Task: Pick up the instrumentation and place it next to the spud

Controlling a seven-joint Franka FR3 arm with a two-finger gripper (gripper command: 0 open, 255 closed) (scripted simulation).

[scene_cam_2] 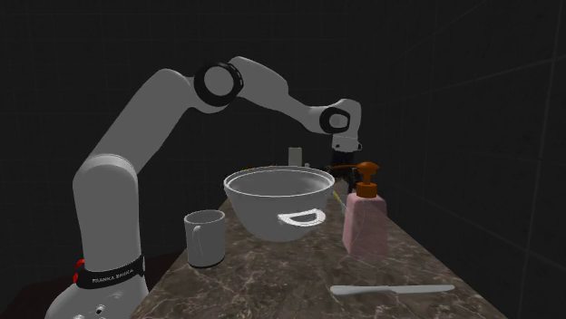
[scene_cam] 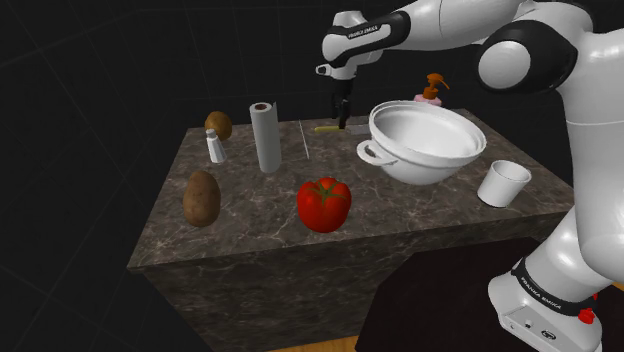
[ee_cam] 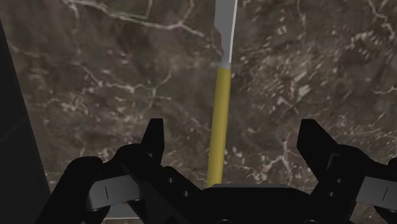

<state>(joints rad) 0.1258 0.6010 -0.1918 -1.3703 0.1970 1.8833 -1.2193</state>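
Note:
A tool with a yellow handle point(ee_cam: 219, 121) and a grey blade point(ee_cam: 226, 25) lies flat on the dark marble counter point(scene_cam: 260, 225), near its far edge point(scene_cam: 330, 128). My gripper point(ee_cam: 235, 143) hangs straight above it, open, with the handle between the fingers point(ee_cam: 154, 137) and untouched. In the shoulder view the gripper point(scene_cam: 342, 118) is just over the tool, left of the big bowl. One brown potato point(scene_cam: 201, 197) lies at the counter's near left. A second potato point(scene_cam: 218, 125) sits at the far left corner.
A large white bowl point(scene_cam: 425, 140) stands right beside the gripper, with a pink soap dispenser point(scene_cam_2: 365, 217) behind it. A white mug point(scene_cam: 502, 183), a red tomato point(scene_cam: 324, 204), a paper towel roll point(scene_cam: 265, 137) and a small shaker point(scene_cam: 215, 147) also stand on the counter. A white utensil point(scene_cam_2: 390, 290) lies near an edge.

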